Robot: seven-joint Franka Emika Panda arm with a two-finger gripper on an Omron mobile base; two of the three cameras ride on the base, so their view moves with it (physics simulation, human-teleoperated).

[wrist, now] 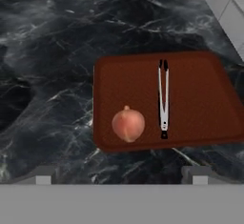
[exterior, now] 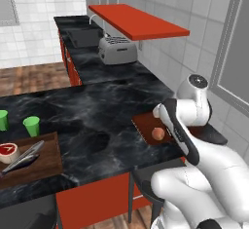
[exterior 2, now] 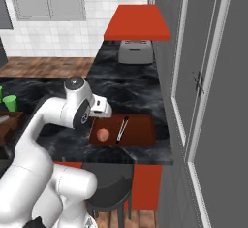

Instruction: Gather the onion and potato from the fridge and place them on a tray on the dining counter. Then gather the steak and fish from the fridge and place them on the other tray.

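- Reddish-brown tray (wrist: pixel 190 99) is lying flat on the black marble-look dining counter (wrist: pixel 57 51), in the centre-right of the hand view.
- An onion (wrist: pixel 128 125) is sitting on the tray's lower left part, close to its near edge; it is also showing at the centre right of the left base view (exterior: pixel 157 134) and at the centre of the right base view (exterior 2: pixel 102 134).
- Metal tongs (wrist: pixel 163 99) are lying lengthwise across the middle of the tray, just beside the onion and apart from it.
- The gripper (wrist: pixel 121 175) is hovering above the tray's near edge, its two finger tips (wrist: pixel 44 175) spread wide and gripping nothing.
- At the lower left of the left base view, a second tray (exterior: pixel 44 162) is carrying a steak (exterior: pixel 8 151) and a fish (exterior: pixel 24 156), with two green cups (exterior: pixel 31 125) behind it.
- A toaster (exterior: pixel 117 49) is standing under a red shelf (exterior: pixel 136 21) in the upper half of that view.
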